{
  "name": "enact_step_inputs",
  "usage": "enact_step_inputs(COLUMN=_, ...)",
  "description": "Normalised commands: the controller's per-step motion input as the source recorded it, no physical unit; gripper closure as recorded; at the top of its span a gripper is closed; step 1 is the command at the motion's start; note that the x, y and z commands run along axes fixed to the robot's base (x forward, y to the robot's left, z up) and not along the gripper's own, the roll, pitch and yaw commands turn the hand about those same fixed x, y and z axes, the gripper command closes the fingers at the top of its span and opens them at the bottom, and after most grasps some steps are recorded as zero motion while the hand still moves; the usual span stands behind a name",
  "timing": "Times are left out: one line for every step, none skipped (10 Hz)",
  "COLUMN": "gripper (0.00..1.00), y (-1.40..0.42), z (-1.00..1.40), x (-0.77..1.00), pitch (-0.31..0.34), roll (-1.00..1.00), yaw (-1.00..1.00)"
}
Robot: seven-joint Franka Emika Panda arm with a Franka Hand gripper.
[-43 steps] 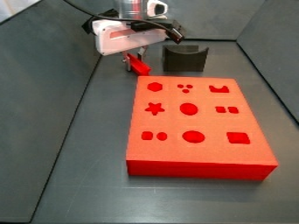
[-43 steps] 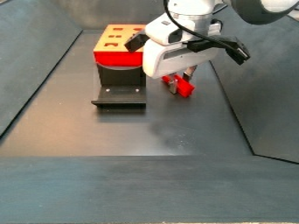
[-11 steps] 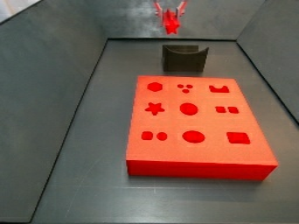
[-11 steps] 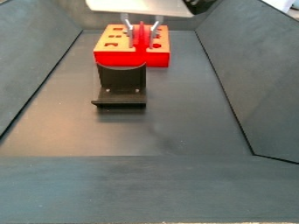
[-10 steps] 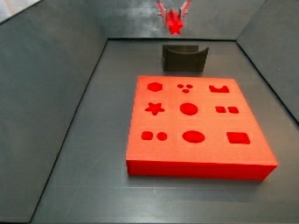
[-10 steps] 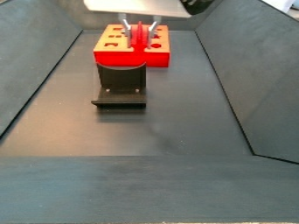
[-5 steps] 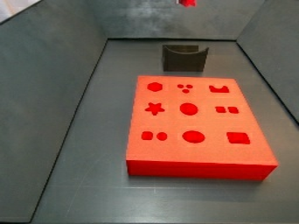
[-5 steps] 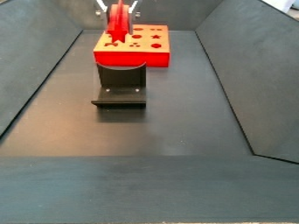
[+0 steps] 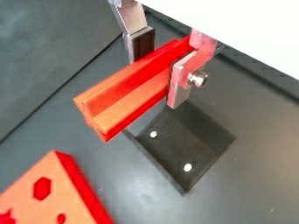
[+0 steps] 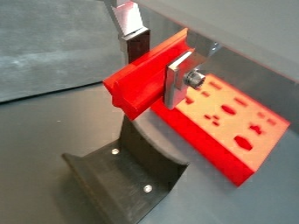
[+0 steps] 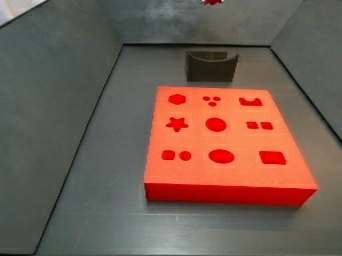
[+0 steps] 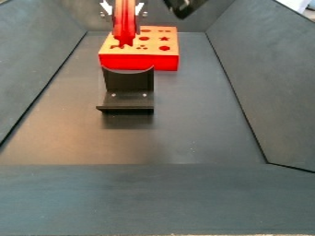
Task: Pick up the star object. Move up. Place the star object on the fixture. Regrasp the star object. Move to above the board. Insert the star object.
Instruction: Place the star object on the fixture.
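The star object (image 9: 131, 90) is hanging clamped between our gripper's (image 10: 160, 63) silver fingers, high above the fixture (image 12: 127, 89) beside the board's (image 11: 227, 140) far edge; we are holding it lengthwise so it can lie in the notch.

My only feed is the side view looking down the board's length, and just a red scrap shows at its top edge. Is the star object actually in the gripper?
Observer: Yes. In both wrist views the gripper is shut on the star object, high above the floor.
Operator: Is the fixture underneath?
Observer: A wrist view shows the fixture below the peg, nothing in it.
Operator: And the board?
Observer: The board lies beyond the fixture, its holes unfilled.
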Motion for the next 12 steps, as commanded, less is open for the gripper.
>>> enact_step_inputs(gripper=1.00, y=0.06, z=-0.01, x=0.09, pitch=0.131, roll=-0.49, yaw=-0.12)
enact_step_inputs(gripper=1.00, y=0.05, z=-0.01, x=0.08, pitch=0.101, roll=-0.30, yaw=-0.11)
enact_step_inputs(gripper=1.00, y=0.04, z=-0.01, x=0.07, pitch=0.078, roll=-0.22, yaw=-0.11)
enact_step_inputs(gripper=1.00, y=0.06, z=-1.00, x=0.10, pitch=0.025, roll=-1.00, yaw=-0.13)
enact_step_inputs(gripper=1.00, y=0.07, z=-1.00, x=0.10, pitch=0.017, roll=-1.00, yaw=-0.14)
enact_step_inputs(gripper=1.00, y=0.08, z=-1.00, x=0.11, pitch=0.035, roll=-1.00, yaw=-0.13)
enact_step_inputs(gripper=1.00, y=0.08, z=-1.00, x=0.12, pitch=0.052, roll=-1.00, yaw=-0.13)
enact_step_inputs(gripper=1.00, y=0.09, z=-1.00, x=0.13, pitch=0.060, roll=-1.00, yaw=-0.14)
enact_step_inputs(gripper=1.00, y=0.09, z=-1.00, x=0.14, pitch=0.062, roll=-1.00, yaw=-0.15)
enact_step_inputs(gripper=1.00, y=0.10, z=-1.00, x=0.15, pitch=0.047, roll=-0.86, yaw=-0.15)
enact_step_inputs(gripper=1.00, y=0.10, z=-1.00, x=0.16, pitch=0.039, roll=-0.71, yaw=-0.14)
enact_step_inputs(gripper=1.00, y=0.11, z=-1.00, x=0.16, pitch=0.035, roll=-0.60, yaw=-0.13)
